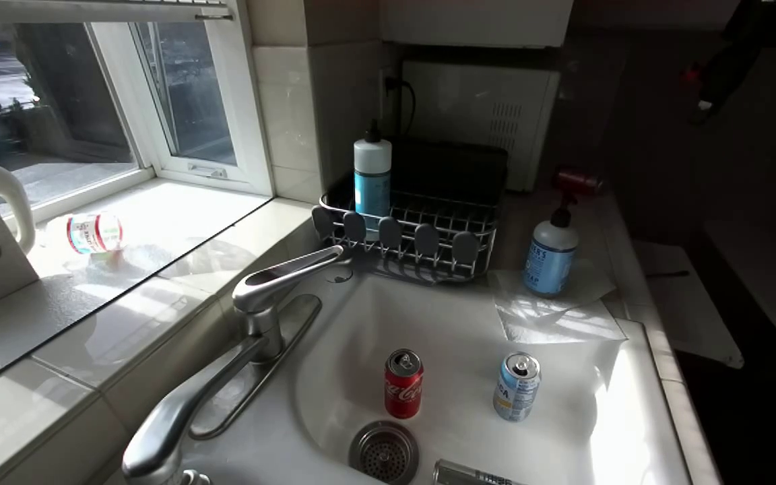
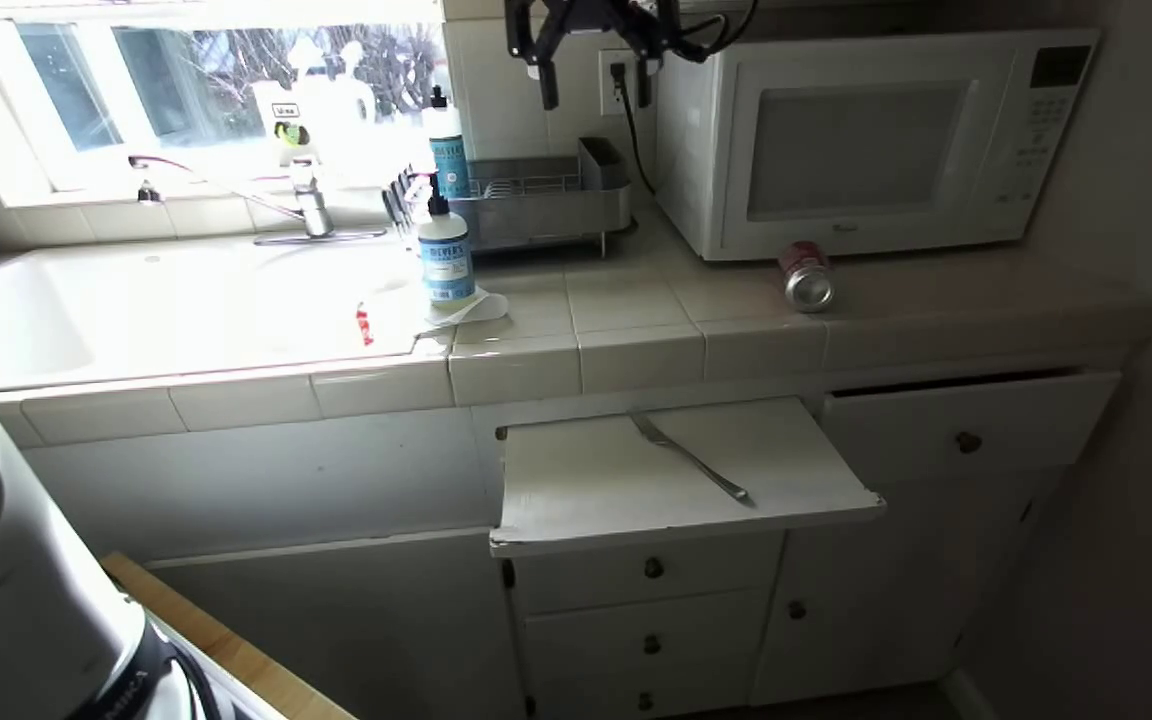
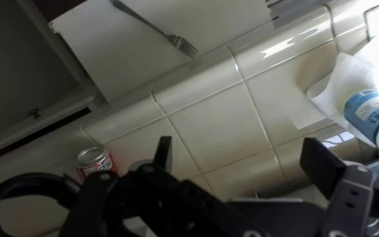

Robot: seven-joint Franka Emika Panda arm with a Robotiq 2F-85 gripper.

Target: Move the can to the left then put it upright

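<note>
Probably moving and standing both wait: the can (image 2: 806, 278) lies near the counter's front edge (image 2: 641, 352), my spread gripper (image 2: 596, 95) empty.

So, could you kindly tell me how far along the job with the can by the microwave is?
Nothing is clearly done: the red drink can lies on its side in front of the microwave. Nothing is in hand, as the gripper hangs open, apart from the can. Standing it upright remains, and probably the leftward move too.
</note>
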